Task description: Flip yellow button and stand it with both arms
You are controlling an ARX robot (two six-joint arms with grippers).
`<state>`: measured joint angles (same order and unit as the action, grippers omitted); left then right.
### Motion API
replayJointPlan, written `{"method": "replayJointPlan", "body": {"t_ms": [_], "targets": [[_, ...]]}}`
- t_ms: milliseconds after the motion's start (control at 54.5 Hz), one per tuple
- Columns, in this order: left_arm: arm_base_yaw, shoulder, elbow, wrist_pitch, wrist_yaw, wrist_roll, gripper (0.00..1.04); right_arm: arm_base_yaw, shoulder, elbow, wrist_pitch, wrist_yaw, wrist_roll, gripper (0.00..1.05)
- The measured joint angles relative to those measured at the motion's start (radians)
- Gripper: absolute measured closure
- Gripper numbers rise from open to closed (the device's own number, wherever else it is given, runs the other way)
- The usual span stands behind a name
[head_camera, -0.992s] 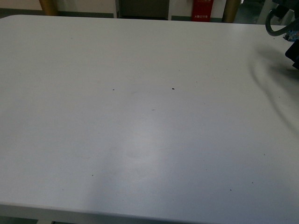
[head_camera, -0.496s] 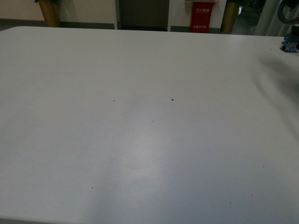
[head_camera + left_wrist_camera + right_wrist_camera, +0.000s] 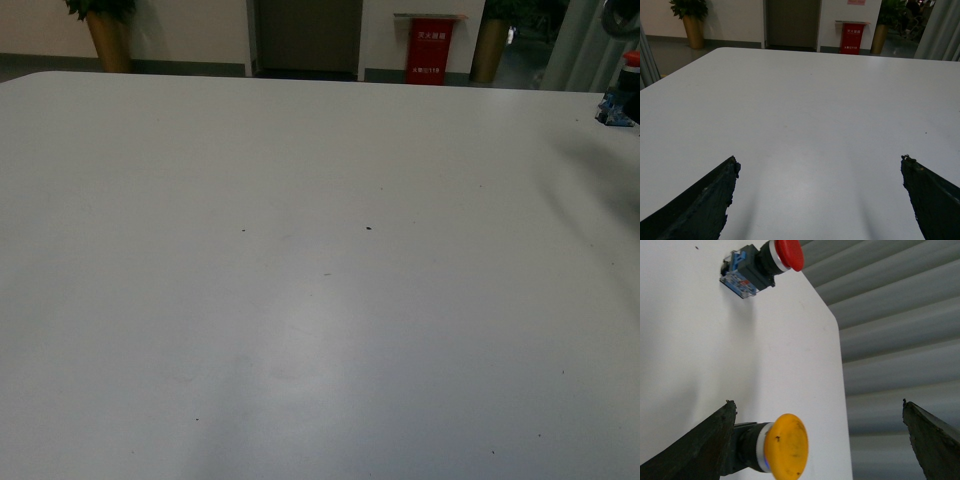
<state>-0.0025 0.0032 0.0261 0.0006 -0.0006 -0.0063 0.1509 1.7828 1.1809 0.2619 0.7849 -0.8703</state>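
Note:
The yellow button (image 3: 782, 445) stands upright on the white table (image 3: 700, 350), close to the table's edge. Its yellow cap faces up, and its black body runs down behind one finger. My right gripper (image 3: 817, 402) is open around it: one dark finger (image 3: 700, 445) is right beside the button's body, and the other finger (image 3: 935, 440) is far off past the table edge. My left gripper (image 3: 818, 159) is open over bare table with nothing between its fingers. I cannot find the yellow button in the front view.
A red-topped button with a blue block (image 3: 760, 265) stands upright farther along the same edge, and it also shows at the far right (image 3: 618, 108). Grey curtain folds (image 3: 900, 315) hang past the edge. A red box (image 3: 428, 50) and a plant pot (image 3: 108, 40) stand beyond the table.
The front view has tilted, so more of the room behind the table shows. The dark arm part at the right edge has left that view, and the red-topped button now shows there.

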Motion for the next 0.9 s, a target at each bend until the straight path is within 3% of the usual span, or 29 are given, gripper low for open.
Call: {"method": "replayJointPlan", "body": {"t_ms": [514,698,900], "targets": [[0.000,0.000,0.000,0.000,0.000,0.000,0.07,-0.017,-0.010,-0.005,-0.006,-0.145,0.258,0.07],[0.000,0.000,0.000,0.000,0.000,0.000,0.07,-0.010,-0.019,0.019,-0.113,-0.271,0.441,0.07],[0.000,0.000,0.000,0.000,0.000,0.000,0.07,0.001,-0.045,0.030,-0.081,-0.386,0.610,0.07]]}}
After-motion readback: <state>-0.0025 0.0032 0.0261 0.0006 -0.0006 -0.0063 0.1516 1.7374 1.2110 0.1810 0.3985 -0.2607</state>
